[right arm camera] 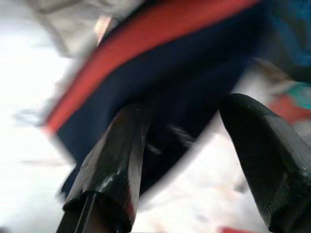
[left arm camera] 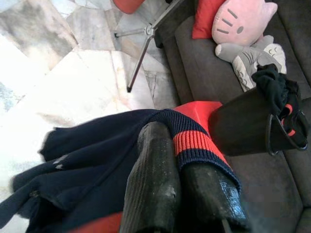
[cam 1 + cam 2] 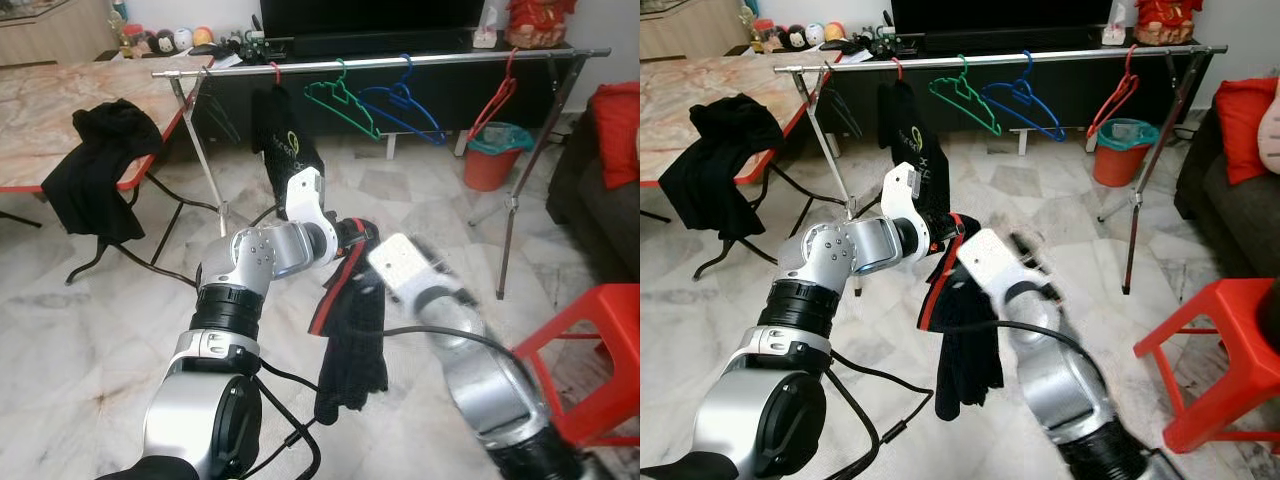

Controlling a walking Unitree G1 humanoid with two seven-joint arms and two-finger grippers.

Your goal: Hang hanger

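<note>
A dark navy garment (image 3: 350, 340) with a red-striped edge hangs from my left gripper (image 3: 363, 233), which is shut on its red and navy band (image 2: 194, 141) in front of me. My right gripper (image 1: 187, 109) is open just beside the same cloth, and its arm (image 3: 470, 350) looks blurred. Behind stands a metal clothes rack (image 3: 400, 62). On its bar hang a black garment (image 3: 285, 140) on a red hanger, a green hanger (image 3: 340, 100), a blue hanger (image 3: 405, 105) and a bare red hanger (image 3: 495, 105).
A red stool (image 3: 590, 350) stands close on my right. A red bucket (image 3: 490, 155) sits behind the rack, and a dark sofa (image 3: 600, 170) lies at far right. Black clothes (image 3: 95, 170) drape over the table (image 3: 40, 110) on the left. A black bucket (image 2: 243, 126) holds clothes.
</note>
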